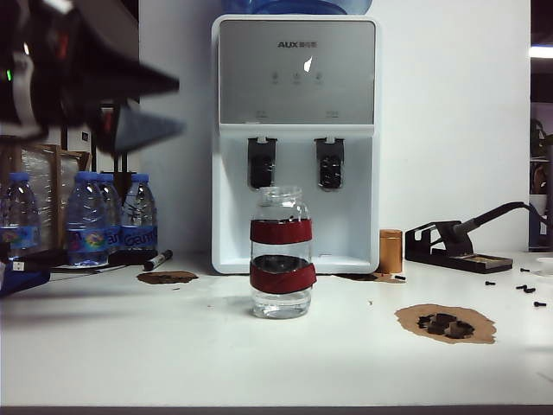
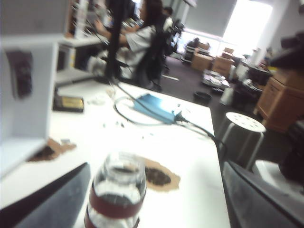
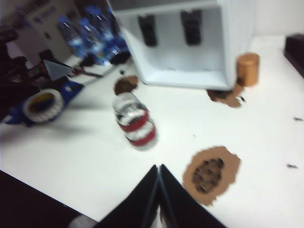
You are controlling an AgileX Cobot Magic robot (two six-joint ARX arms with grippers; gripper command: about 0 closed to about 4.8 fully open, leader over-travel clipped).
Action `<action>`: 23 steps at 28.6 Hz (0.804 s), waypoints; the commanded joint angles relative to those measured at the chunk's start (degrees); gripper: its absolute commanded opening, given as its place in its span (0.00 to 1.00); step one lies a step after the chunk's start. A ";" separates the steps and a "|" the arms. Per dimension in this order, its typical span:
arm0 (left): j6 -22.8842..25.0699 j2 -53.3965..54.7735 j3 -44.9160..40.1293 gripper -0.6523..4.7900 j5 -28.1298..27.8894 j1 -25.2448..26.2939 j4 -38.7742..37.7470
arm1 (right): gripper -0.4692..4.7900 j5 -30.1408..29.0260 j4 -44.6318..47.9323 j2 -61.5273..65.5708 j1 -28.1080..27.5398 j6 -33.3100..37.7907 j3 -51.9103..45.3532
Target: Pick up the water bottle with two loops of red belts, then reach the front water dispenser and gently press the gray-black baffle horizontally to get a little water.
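The water bottle point(image 1: 280, 252), clear glass with two dark red bands, stands upright on the white table in front of the water dispenser point(image 1: 295, 138). The dispenser's two dark baffles point(image 1: 262, 162) point(image 1: 329, 162) hang above and behind the bottle. My left gripper point(image 1: 168, 105) is a blurred dark shape high at the left, well away from the bottle. In the left wrist view this gripper point(image 2: 156, 165) is open wide, and the bottle point(image 2: 116, 192) shows between its fingers, touching neither. My right gripper point(image 3: 159, 167) is shut and empty, short of the bottle point(image 3: 135, 121).
Several blue-capped plastic bottles point(image 1: 86, 220) stand at the back left beside a marker point(image 1: 157, 258). A copper-coloured cylinder point(image 1: 390, 251) and a black tool stand point(image 1: 449, 246) sit right of the dispenser. A brown patch with black bits point(image 1: 445, 324) lies at the front right.
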 commanded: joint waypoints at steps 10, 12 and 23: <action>14.67 17.18 0.17 1.00 0.17 -1.16 0.92 | 0.08 4.55 -0.57 1.25 0.09 -2.73 1.73; 17.73 18.97 0.17 1.00 -0.31 -1.92 0.94 | 0.08 4.57 -0.55 1.25 0.09 -2.84 1.70; 23.02 21.33 0.42 1.00 -10.84 -7.63 5.18 | 0.08 7.34 0.79 1.25 0.09 -2.89 1.70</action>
